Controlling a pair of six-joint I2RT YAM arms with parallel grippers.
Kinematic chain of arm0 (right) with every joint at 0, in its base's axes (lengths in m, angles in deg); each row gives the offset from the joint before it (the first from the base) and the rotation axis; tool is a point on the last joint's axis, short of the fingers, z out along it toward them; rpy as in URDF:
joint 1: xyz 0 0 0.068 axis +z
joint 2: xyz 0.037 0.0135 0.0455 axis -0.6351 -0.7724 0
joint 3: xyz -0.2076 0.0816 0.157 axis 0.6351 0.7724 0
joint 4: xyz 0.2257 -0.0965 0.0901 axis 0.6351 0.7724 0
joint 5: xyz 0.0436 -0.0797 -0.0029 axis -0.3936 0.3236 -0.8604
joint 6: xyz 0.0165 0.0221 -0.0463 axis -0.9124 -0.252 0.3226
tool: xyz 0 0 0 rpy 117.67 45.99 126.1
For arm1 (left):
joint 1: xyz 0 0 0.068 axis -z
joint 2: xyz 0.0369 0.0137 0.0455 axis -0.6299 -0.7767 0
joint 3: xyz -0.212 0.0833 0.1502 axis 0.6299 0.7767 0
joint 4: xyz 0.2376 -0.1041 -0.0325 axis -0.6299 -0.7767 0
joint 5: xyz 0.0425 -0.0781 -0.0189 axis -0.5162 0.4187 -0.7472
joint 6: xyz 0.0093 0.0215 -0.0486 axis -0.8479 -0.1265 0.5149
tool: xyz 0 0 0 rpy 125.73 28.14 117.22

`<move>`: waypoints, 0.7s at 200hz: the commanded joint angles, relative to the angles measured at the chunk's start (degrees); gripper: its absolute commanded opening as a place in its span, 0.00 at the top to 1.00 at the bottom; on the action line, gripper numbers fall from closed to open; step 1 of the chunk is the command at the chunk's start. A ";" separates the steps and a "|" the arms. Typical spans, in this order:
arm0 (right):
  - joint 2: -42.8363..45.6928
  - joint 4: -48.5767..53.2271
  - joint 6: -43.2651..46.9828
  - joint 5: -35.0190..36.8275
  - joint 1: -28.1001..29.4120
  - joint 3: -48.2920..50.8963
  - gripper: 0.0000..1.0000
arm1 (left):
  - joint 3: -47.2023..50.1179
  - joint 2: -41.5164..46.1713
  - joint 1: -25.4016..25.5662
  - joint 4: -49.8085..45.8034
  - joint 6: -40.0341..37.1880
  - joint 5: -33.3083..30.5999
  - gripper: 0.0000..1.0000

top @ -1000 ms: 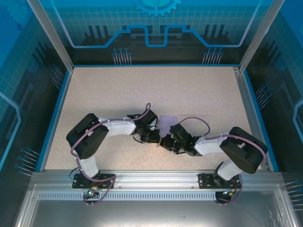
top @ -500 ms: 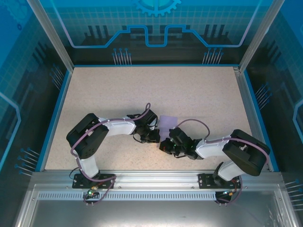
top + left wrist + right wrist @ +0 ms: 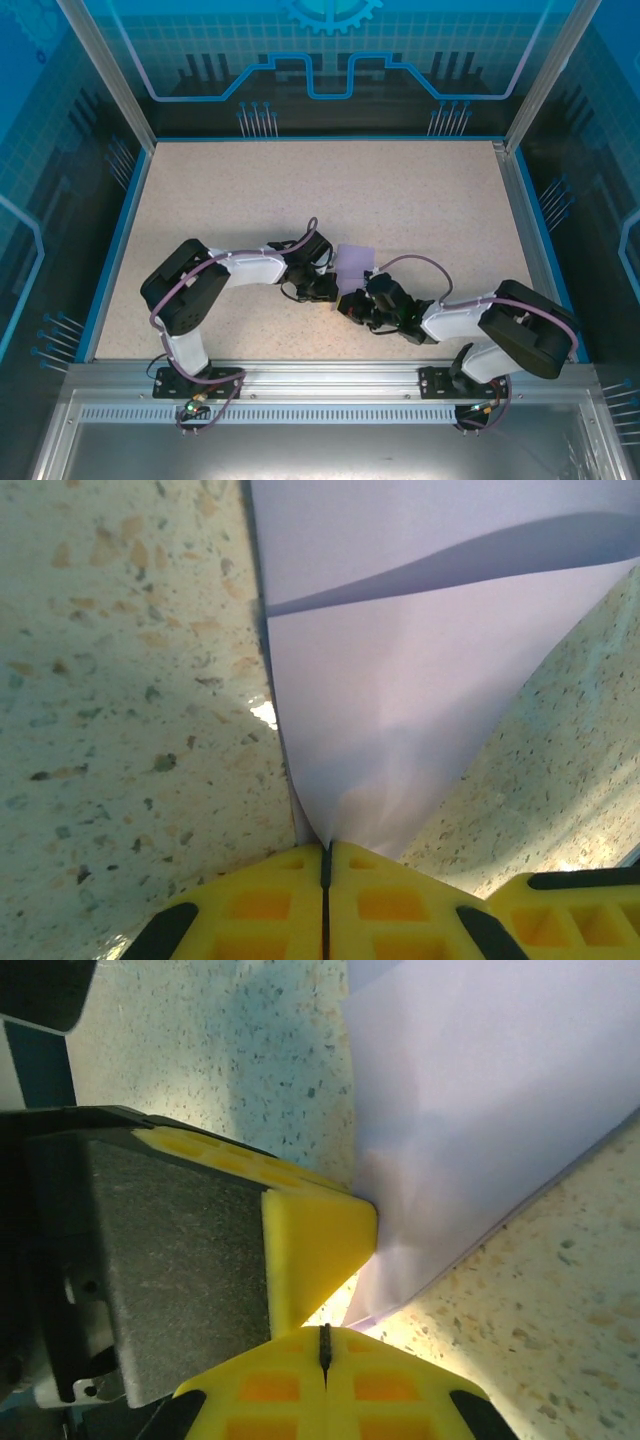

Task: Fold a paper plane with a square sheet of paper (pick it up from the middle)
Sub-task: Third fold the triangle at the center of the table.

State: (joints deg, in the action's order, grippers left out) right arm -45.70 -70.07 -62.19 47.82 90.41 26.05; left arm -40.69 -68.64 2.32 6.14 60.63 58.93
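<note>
At the left gripper [image 3: 325, 848], bottom centre of its wrist view: jaws pressed together, pinching the lower tip of the thin lavender-purple square sheet of paper [image 3: 400, 710], fanned upward with one crease across. At the right gripper [image 3: 324, 1332]: clenched too, sheet corner just beside the tips; unclear whether pinched. From above, at lower centre: left arm [image 3: 245, 268] and right arm [image 3: 460, 318] bent low, forearms angled inward, wrists nearly meeting over the speckled beige surface [image 3: 300, 190], paper just above them.
</note>
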 commanded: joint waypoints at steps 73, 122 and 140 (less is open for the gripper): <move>-6.58 -9.39 -4.09 1.23 1.66 -0.24 1.00 | 2.55 -4.71 -0.63 -3.14 -1.46 -2.93 0.92; -8.76 -10.95 -5.32 2.32 2.09 0.45 1.00 | 2.75 -5.06 -1.00 -2.75 -1.55 -2.40 0.92; -9.25 -8.89 -4.51 2.27 2.32 -0.66 1.00 | 2.73 -5.50 -1.07 -2.51 -1.46 -1.76 0.92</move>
State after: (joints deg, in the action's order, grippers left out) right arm -52.98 -77.53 -66.45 48.44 91.04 26.29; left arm -40.69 -69.27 1.16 6.43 60.09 61.42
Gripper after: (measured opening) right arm 0.042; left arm 0.081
